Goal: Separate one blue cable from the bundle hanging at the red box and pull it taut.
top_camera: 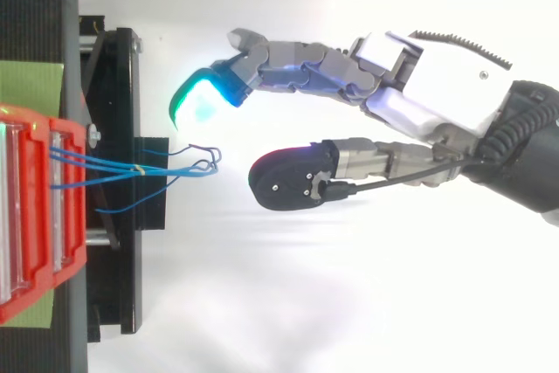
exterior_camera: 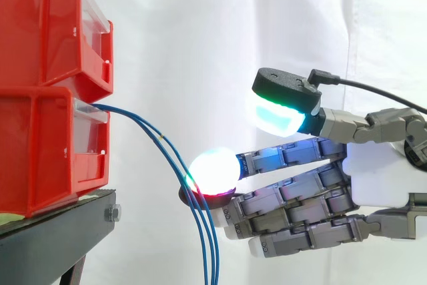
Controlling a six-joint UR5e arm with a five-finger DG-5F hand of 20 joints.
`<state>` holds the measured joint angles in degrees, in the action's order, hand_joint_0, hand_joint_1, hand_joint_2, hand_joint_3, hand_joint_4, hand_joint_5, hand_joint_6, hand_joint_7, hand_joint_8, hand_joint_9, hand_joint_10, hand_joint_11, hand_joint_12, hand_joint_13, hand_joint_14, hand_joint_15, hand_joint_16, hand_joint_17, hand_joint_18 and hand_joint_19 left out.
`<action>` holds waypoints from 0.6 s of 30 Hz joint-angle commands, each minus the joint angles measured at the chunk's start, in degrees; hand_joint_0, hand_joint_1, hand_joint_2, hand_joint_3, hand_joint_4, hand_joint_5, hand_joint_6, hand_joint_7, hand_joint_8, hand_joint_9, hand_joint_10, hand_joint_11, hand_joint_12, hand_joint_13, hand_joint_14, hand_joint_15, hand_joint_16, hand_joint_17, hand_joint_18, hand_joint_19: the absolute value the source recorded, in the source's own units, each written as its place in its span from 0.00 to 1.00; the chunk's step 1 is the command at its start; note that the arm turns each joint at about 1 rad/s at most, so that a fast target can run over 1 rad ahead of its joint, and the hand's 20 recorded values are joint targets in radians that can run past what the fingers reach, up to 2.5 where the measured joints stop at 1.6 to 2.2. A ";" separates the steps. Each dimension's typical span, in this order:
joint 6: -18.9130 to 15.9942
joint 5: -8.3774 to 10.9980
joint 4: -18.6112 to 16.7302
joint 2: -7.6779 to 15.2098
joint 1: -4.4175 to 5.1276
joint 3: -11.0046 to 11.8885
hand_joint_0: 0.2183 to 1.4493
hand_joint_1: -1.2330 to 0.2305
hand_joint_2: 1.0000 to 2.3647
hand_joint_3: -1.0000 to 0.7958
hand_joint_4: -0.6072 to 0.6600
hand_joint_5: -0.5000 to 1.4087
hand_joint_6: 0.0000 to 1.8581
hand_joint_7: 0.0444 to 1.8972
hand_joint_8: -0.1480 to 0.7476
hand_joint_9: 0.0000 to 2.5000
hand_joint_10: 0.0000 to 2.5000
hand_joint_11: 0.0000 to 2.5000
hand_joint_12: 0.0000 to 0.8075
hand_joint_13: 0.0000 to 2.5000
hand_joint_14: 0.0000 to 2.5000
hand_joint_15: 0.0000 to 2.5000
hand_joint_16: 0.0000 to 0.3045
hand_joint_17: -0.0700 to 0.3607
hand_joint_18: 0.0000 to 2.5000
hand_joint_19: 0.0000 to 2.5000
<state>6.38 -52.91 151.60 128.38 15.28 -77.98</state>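
Note:
Several thin blue cables point(exterior_camera: 152, 131) leave the front of the lower red bin point(exterior_camera: 40, 151) and hang down in a bundle past the stand's edge. A small yellow tie holds them together near the bin. My hand point(exterior_camera: 380, 178) reaches in from the right with its fingers stretched straight toward the bundle. One glowing white fingertip point(exterior_camera: 213, 170) sits right against the hanging cables, touching or nearly so. The thumb pad point(exterior_camera: 277, 113), glowing green and cyan, is to the right of them, about level with their upper part. From above, the cables' point(top_camera: 131, 168) looped part lies between the green fingertip point(top_camera: 201, 102) and the dark thumb point(top_camera: 288, 176), unpinched.
Two red bins are stacked on a black stand point(exterior_camera: 53, 231) at the left, the upper bin point(exterior_camera: 47, 25) jutting out over the cables. A white curtain hangs behind everything. Below and right of the cables is free space.

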 commanded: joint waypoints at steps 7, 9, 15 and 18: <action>2.50 0.44 -1.22 0.03 0.28 0.38 0.27 0.43 0.00 0.30 0.71 0.16 0.27 0.41 0.52 0.15 0.00 0.01 0.37 0.08 0.00 0.00 0.11 0.34 0.02 0.00; 2.23 0.26 -1.13 1.52 0.19 1.17 0.27 0.43 0.00 0.30 0.72 0.16 0.27 0.41 0.53 0.15 0.00 0.01 0.37 0.08 0.00 0.00 0.11 0.34 0.02 0.00; -2.08 -1.50 1.24 5.30 -0.42 5.74 0.27 0.43 0.00 0.29 0.72 0.16 0.27 0.41 0.52 0.15 0.00 0.02 0.37 0.09 0.00 0.00 0.12 0.35 0.03 0.00; -1.20 -1.76 1.86 5.39 -0.42 6.70 0.27 0.43 0.00 0.29 0.72 0.16 0.27 0.42 0.53 0.15 0.00 0.02 0.37 0.09 0.00 0.00 0.11 0.35 0.03 0.00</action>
<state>5.00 -54.27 152.64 133.34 14.90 -72.39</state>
